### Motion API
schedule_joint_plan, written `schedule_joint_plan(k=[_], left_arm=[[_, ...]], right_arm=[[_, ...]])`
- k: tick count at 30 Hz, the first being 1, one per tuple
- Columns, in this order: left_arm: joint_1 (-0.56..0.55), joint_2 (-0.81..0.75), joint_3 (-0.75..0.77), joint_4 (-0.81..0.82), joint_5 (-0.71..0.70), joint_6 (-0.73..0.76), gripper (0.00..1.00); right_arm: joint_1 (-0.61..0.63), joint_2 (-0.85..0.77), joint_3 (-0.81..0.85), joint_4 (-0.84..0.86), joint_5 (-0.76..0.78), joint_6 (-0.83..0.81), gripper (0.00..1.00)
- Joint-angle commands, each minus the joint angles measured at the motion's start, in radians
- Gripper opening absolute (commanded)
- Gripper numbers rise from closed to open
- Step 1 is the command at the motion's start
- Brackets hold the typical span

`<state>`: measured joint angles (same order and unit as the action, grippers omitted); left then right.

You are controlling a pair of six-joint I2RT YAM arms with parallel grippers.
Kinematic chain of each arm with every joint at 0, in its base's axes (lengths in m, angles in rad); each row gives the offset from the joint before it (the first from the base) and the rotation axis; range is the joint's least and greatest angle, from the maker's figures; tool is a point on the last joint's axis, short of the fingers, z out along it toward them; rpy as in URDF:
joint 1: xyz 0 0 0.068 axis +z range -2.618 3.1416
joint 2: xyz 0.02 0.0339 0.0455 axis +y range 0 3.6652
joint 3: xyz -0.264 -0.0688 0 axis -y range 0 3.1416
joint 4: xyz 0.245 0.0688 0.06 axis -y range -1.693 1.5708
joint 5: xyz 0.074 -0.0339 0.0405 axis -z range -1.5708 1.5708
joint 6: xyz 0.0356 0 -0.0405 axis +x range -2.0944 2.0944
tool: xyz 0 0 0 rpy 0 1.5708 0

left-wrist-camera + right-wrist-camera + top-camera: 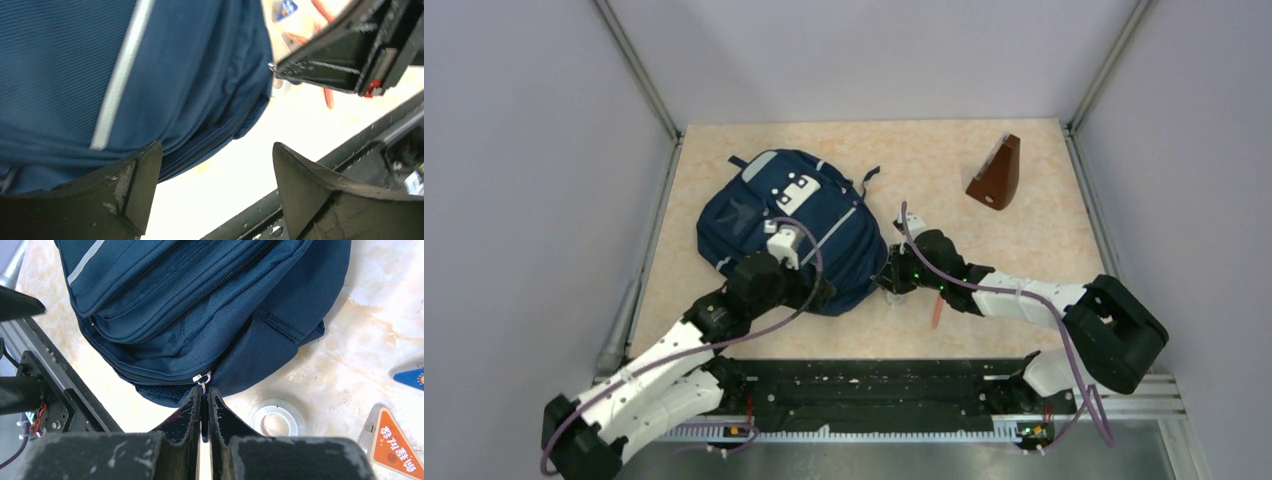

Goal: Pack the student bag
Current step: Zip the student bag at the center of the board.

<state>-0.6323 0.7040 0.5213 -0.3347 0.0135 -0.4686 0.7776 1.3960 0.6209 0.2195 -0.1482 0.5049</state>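
The navy student bag point(794, 225) lies flat on the beige table, top end away from me; it also fills the left wrist view point(125, 75) and the right wrist view point(200, 305). My right gripper point(204, 392) is shut on the zipper pull point(203, 384) at the bag's near right edge; in the top view it sits at the bag's lower right corner point(894, 275). My left gripper point(215, 170) is open and empty at the bag's near edge, both fingers in the air above the fabric; the top view shows it at the lower left of the bag point(769, 280).
A brown wedge-shaped object point(996, 175) stands at the back right. A clear tape roll point(276, 419), an orange triangular card point(397, 440) and a blue card point(412, 377) lie just right of the bag. An orange pen point(936, 310) lies near the right arm. Black rail point(874, 385) along the near edge.
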Motion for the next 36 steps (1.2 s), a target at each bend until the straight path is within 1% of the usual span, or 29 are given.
schedule_joint_plan(k=[1, 3, 5, 7, 13, 14, 18, 20, 23, 27, 28, 29, 34, 36], left_arm=[[-0.167, 0.178, 0.087, 0.15, -0.058, 0.159, 0.87], [-0.224, 0.257, 0.105, 0.236, -0.043, 0.227, 0.89], [-0.238, 0.32, 0.119, 0.303, 0.004, 0.269, 0.9], [-0.239, 0.369, 0.13, 0.351, 0.011, 0.303, 0.9], [-0.239, 0.511, 0.166, 0.385, 0.026, 0.402, 0.92], [-0.239, 0.532, 0.173, 0.385, 0.029, 0.409, 0.91], [-0.24, 0.591, 0.198, 0.387, 0.046, 0.423, 0.78], [-0.242, 0.607, 0.202, 0.399, 0.056, 0.42, 0.74], [-0.248, 0.635, 0.206, 0.407, 0.056, 0.417, 0.66], [-0.258, 0.679, 0.206, 0.421, 0.056, 0.4, 0.67], [-0.26, 0.685, 0.201, 0.433, 0.057, 0.394, 0.65], [-0.263, 0.692, 0.196, 0.449, 0.051, 0.387, 0.59], [-0.267, 0.684, 0.164, 0.479, 0.011, 0.359, 0.24], [-0.268, 0.661, 0.136, 0.491, -0.003, 0.346, 0.11]], right_arm=[[-0.006, -0.016, -0.01, -0.01, -0.042, -0.007, 0.0], [-0.006, -0.027, -0.008, -0.024, -0.038, -0.004, 0.0], [-0.006, -0.046, -0.012, -0.037, -0.035, -0.005, 0.0], [-0.006, -0.069, -0.022, -0.049, -0.027, -0.001, 0.0], [-0.006, -0.124, -0.048, -0.056, -0.023, 0.01, 0.0], [-0.006, -0.127, -0.049, -0.06, -0.023, 0.008, 0.0], [-0.006, -0.135, -0.047, -0.073, -0.018, 0.003, 0.0], [-0.006, -0.137, -0.047, -0.078, -0.015, 0.003, 0.0], [-0.005, -0.137, -0.046, -0.077, -0.012, 0.003, 0.0], [-0.006, -0.13, -0.044, -0.069, 0.001, 0.003, 0.0], [-0.006, -0.129, -0.044, -0.069, 0.008, 0.001, 0.0], [-0.006, -0.128, -0.043, -0.071, 0.016, 0.002, 0.0], [-0.006, -0.123, -0.039, -0.077, 0.074, 0.002, 0.0], [-0.006, -0.113, -0.034, -0.09, 0.153, 0.004, 0.0]])
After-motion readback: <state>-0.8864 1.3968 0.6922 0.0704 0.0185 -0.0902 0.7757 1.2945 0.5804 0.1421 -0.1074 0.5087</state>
